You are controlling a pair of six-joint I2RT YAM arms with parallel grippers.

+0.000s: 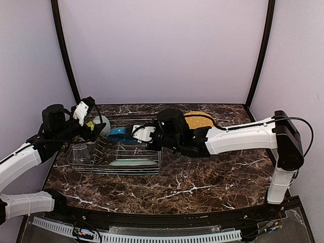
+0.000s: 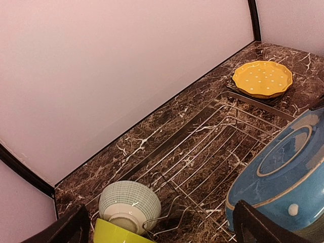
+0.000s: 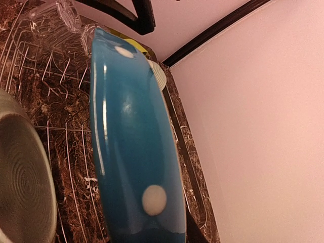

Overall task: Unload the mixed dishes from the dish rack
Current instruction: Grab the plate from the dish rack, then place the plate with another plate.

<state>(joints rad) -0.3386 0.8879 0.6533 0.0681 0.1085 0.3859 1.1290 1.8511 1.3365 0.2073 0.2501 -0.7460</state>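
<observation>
The silver wire dish rack [image 1: 152, 163] stands at the left of the table. My right gripper [image 1: 140, 134] is shut on the rim of the blue white-dotted plate [image 1: 118, 134], held on edge over the rack's middle; the plate fills the right wrist view [image 3: 131, 142] and shows in the left wrist view [image 2: 283, 172]. My left gripper [image 1: 89, 129] is open and empty over the rack's far left corner, just above the small pale-green bowl [image 2: 129, 201] and the yellow-green bowl [image 2: 116, 234]. A clear ribbed glass [image 1: 80, 153] and the large pale-green plate [image 1: 132, 162] are in the rack.
The yellow dotted plate [image 1: 198, 120] rests on the black square plate [image 2: 250, 96] on the marble table, right of the rack near the back wall. The right forearm stretches across the table's middle. Walls close off the back and left.
</observation>
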